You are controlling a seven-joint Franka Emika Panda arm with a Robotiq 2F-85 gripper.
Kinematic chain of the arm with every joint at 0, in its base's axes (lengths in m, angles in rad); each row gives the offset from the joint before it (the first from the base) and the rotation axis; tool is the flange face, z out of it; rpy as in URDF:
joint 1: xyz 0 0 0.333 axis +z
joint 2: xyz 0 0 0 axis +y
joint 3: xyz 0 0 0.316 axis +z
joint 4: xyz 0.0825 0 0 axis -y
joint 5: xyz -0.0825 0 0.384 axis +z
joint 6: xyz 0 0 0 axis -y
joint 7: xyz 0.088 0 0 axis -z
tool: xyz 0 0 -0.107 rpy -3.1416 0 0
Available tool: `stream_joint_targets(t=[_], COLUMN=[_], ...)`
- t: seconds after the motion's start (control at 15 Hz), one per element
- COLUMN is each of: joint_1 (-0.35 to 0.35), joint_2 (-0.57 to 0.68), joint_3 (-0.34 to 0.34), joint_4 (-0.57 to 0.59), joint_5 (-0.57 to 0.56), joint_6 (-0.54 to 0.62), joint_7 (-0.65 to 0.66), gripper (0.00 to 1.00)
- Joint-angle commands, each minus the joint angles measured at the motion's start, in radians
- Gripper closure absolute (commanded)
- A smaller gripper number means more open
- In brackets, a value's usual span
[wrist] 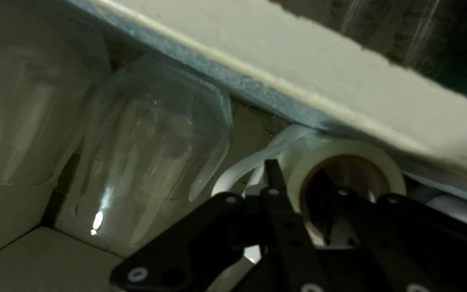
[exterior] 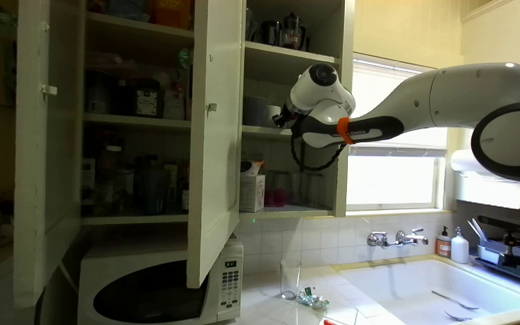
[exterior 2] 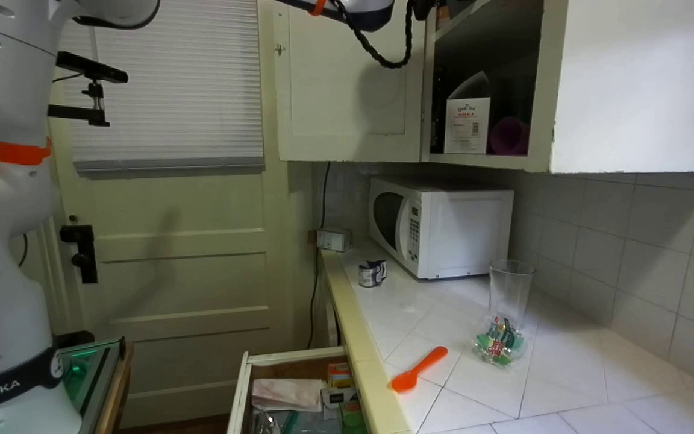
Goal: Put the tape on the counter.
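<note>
End effector (wrist: pixel 298 170) is up at a cupboard shelf (wrist: pixel 233 32), its fingers (wrist: pixel 273 174) slightly apart, one just outside the tape (wrist: pixel 349 147) and one seemingly within its hole; whether they clamp it, I cannot tell. The tape is at that shelf, near a clear glass (wrist: pixel 148 154), above the tabletop (exterior 2: pixel 576 380).
</note>
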Motion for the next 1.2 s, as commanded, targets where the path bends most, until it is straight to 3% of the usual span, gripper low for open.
stream_joint_targets(t=[0.0, 0.33, 0.6, 0.73, 0.87, 0.93, 1.13], joint_1=[0.027, 0.055, 0.047, 0.036, 0.034, 0.081, 0.115], joint_2=[-0.033, -0.124, -0.238, -0.313, -0.397, -0.428, -0.540], joint_3=[-0.011, -0.025, -0.013, -0.006, -0.011, -0.053, -0.069], joint_4=[-0.017, -0.094, -0.211, -0.298, -0.406, -0.444, -0.593], joint_5=[-0.064, -0.184, -0.167, -0.098, 0.049, 0.140, 0.327], joint_6=[-0.019, -0.052, -0.123, -0.130, -0.070, -0.062, -0.072], joint_7=[0.042, 0.157, 0.167, 0.092, -0.072, -0.168, -0.405], gripper=[0.98, 0.96, 0.96, 0.96, 0.96, 0.96, 0.96])
